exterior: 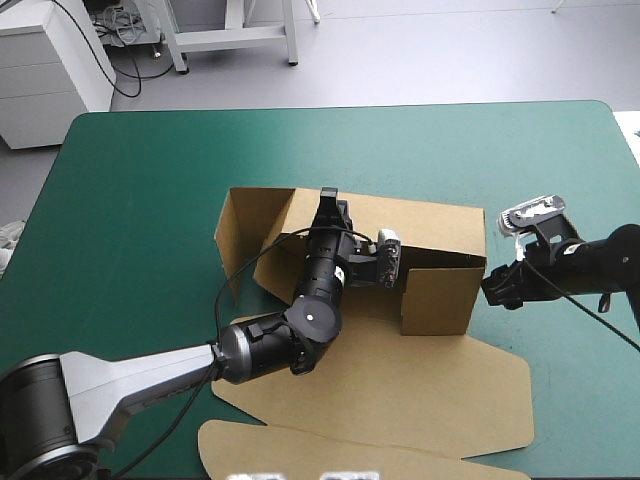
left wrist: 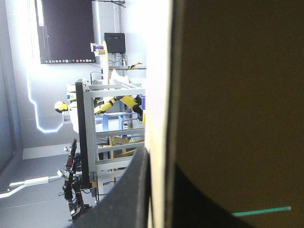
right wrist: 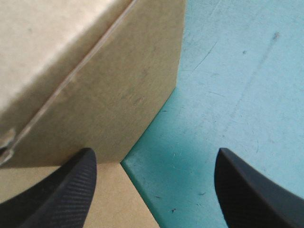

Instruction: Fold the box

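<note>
The brown box (exterior: 440,292) stands mid-table with its walls raised, and its lid panel (exterior: 400,400) lies flat toward the near edge. My left gripper (exterior: 327,197) reaches over the inside of the box to its far wall. In the left wrist view the gripper (left wrist: 159,164) is shut on that wall (left wrist: 237,95), with the board's edge between the black fingers. My right gripper (exterior: 493,290) is held above the cover just right of the box's right wall. In its own view it (right wrist: 154,159) is open, with the box's corner (right wrist: 118,85) ahead of one finger (right wrist: 71,190).
The teal-green cover (exterior: 420,150) shows beyond the far wall of the box and to its left (exterior: 130,250). The flat lid reaches close to the table's near edge. The table's right edge (exterior: 622,140) lies a short way beyond my right arm.
</note>
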{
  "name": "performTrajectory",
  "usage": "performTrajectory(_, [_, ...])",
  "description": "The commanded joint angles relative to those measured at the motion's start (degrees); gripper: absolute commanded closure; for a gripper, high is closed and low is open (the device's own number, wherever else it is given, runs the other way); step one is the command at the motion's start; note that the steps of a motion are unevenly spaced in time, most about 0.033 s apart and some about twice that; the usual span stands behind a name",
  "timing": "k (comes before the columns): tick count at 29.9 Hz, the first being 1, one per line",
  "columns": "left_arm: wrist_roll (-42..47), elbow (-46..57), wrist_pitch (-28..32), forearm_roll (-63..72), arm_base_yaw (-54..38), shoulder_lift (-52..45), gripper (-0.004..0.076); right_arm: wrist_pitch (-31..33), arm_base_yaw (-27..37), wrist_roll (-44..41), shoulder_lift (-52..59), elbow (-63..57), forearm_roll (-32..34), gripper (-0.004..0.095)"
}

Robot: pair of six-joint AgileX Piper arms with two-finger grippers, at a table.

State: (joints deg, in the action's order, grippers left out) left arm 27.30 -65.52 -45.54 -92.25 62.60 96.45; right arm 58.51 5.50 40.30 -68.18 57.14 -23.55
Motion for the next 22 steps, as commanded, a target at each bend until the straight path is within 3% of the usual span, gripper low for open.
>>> performTrajectory(1, [0.64, -1.22, 2.40, 0.49, 0.29, -1.93, 0.0734, 1.16, -0.22, 5.16, 1.50, 1.49, -4.51, 0.0265])
performTrajectory(8, [0.64, -1.22, 2.52, 0.49, 0.29, -1.93, 0.0734, 4.34, -0.22, 7.69, 1.50, 1.49, -6.54, 0.0265])
performTrajectory(14, [0.64, -1.22, 3.56, 0.49, 0.29, -1.93, 0.0734, 0.54, -0.22, 7.69, 1.25, 1.49, -11.10, 0.0265])
performTrajectory(22, [0.91, -1.22, 3.11, 0.57, 0.29, -1.93, 0.0734, 0.74, -3.65, 9.94, -2.58, 0.58, -15.24, 0.0264])
